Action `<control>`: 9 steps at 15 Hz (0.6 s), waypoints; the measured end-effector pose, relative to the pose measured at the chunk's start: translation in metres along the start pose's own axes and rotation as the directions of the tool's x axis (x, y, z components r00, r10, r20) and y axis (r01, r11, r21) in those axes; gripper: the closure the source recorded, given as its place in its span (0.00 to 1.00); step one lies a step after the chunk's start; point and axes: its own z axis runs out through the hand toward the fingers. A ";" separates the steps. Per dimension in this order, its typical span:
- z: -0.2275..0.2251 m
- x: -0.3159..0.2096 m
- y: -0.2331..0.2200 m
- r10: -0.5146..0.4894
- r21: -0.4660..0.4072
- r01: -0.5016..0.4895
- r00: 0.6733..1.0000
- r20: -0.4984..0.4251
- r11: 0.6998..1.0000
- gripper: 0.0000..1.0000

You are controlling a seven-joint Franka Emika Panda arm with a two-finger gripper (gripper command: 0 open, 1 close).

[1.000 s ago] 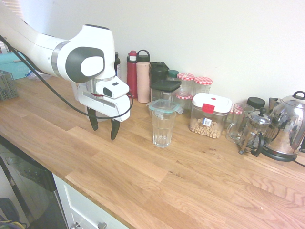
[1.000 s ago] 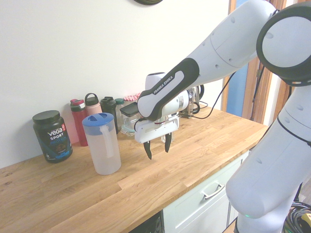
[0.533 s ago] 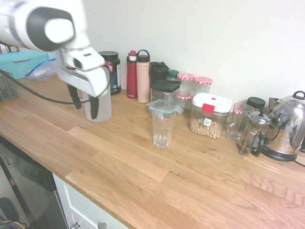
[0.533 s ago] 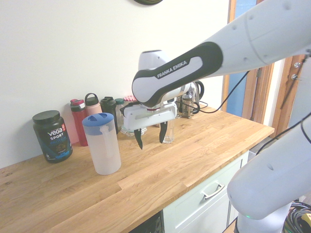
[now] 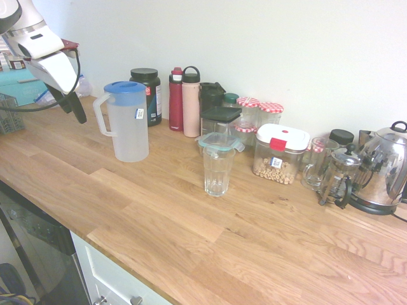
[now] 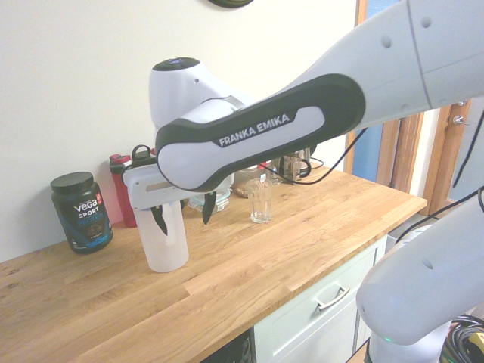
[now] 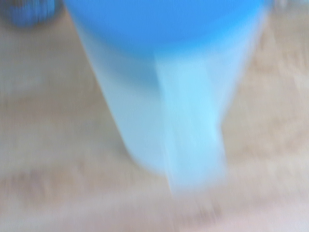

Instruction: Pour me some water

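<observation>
Pincer (image 5: 72, 108) moved away from glass (image 5: 218, 168), up and across counter (image 5: 191, 222), now on handle side of jug (image 5: 127, 121). Fingers wide, nothing held. Jug with water upright on counter, untouched. Likely next: descend, take handle, then pour into glass.

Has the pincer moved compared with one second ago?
Yes. In the first exterior view the open pincer went from near the glass to the far side of the jug, and higher.
</observation>
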 end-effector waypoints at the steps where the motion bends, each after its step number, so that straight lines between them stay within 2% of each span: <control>1: 0.010 0.003 -0.011 0.003 0.000 -0.003 1.000 -0.017 1.000 0.00; 3: 0.027 0.008 -0.027 0.001 0.000 -0.001 1.000 -0.027 1.000 0.00; 4: 0.032 0.013 -0.032 0.001 0.008 -0.001 0.999 -0.035 1.000 1.00; 9: 0.037 0.023 -0.040 -0.006 0.044 0.008 0.999 -0.049 0.999 1.00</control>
